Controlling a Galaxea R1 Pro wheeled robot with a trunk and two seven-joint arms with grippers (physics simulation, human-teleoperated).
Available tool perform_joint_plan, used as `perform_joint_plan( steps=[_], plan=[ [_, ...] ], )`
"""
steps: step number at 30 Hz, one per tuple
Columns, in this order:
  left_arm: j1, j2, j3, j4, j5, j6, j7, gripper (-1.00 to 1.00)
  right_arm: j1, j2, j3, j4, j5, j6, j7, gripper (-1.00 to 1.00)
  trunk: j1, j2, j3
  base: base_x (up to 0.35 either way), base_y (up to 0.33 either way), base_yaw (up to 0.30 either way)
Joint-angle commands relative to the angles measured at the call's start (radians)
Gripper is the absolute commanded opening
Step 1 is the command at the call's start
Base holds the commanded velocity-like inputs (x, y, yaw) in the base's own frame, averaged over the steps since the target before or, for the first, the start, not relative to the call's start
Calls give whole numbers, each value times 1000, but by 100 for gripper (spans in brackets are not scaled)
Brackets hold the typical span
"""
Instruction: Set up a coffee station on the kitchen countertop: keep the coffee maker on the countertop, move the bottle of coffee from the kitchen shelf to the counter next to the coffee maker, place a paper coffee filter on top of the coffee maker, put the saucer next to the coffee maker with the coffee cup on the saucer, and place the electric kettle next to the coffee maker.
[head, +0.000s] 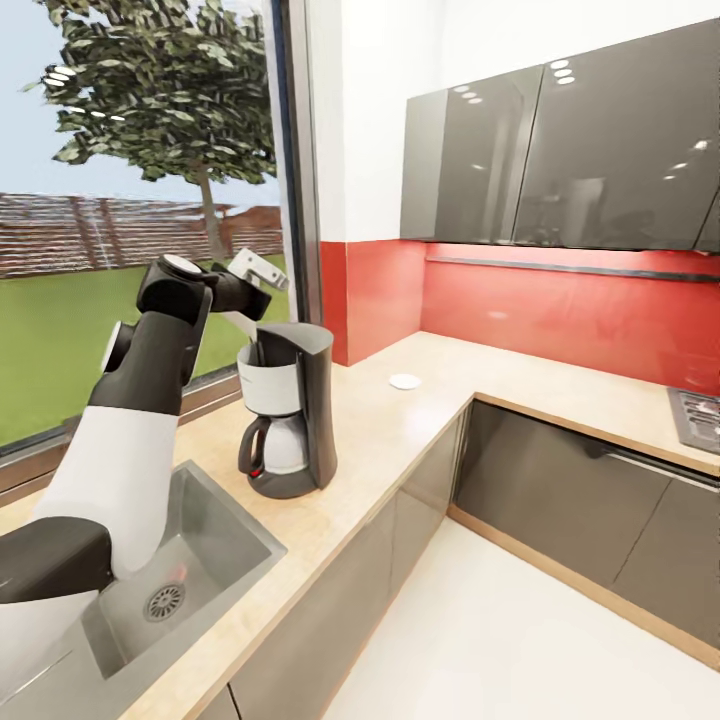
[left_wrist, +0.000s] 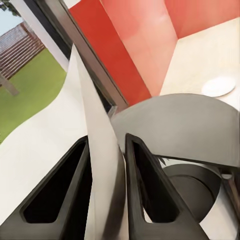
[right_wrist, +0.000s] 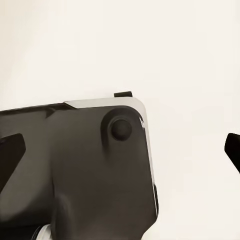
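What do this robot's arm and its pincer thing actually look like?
The left arm alternates glossy white shells with black rounded joints and a round white cap on top. The left gripper has two black wedge-shaped fingers with hollow triangular cut-outs. No cables or markings are visible.

Left arm (head: 150, 400) raised, bent; jaws clamped on thin sheet.

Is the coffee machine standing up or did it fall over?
Standing up. The coffee maker sits upright on the countertop beside the sink, its white carafe in place under the filter housing.
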Motion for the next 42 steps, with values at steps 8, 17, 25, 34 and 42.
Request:
perform_joint_plan(
  steps=[8,17,25,34,42],
  plan=[
    [3,6,-3,-1,-13,-1,-8,-100,0,0,-3,-2,-2,-3,0,100,1,-2,-2,0,0,-7],
    [0,11,10,11,-14,-1,-4,-100,-1,12,-2,-3,3,-2,-2,100,1,-2,-2,0,0,0],
    [31,11,11,-9,-16,0,2,-100,-1,38,-2,-10,3,-2,-2,100,1,-2,-2,0,0,0],
    [81,7,15,-14,-6,-10,56,-100,-1,40,-2,-11,3,-2,-3,100,1,-2,-2,0,0,0],
    [113,8,22,-37,-4,-11,103,-100,-1,40,-2,-12,3,-2,-3,100,1,-2,-2,0,0,0]
  ],
)
